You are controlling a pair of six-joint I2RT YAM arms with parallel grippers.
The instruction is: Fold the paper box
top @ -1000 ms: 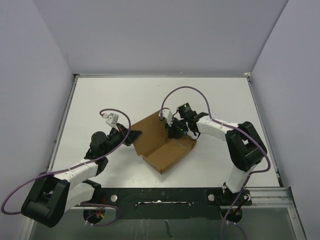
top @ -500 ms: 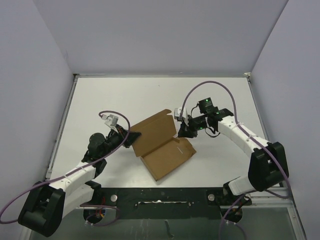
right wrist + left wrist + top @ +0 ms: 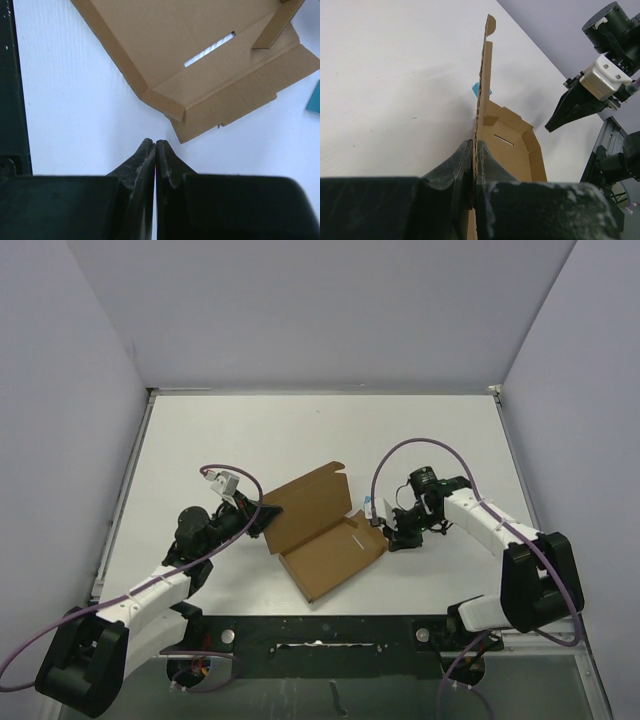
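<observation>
- Two findings: my left gripper (image 3: 474, 146) is clamped on the paper box (image 3: 330, 540), which lies half-open on the counter (image 3: 250, 430); my right gripper (image 3: 155, 145) is closed and empty beside it.
- Risk: one-sided pulling could drag or tear it.

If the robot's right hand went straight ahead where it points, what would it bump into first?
Most likely the paper box: the shut right hand aims at the corner of its nearest flap, across a strip of bare table. Its height is unclear, so it might slide over the flap.
</observation>
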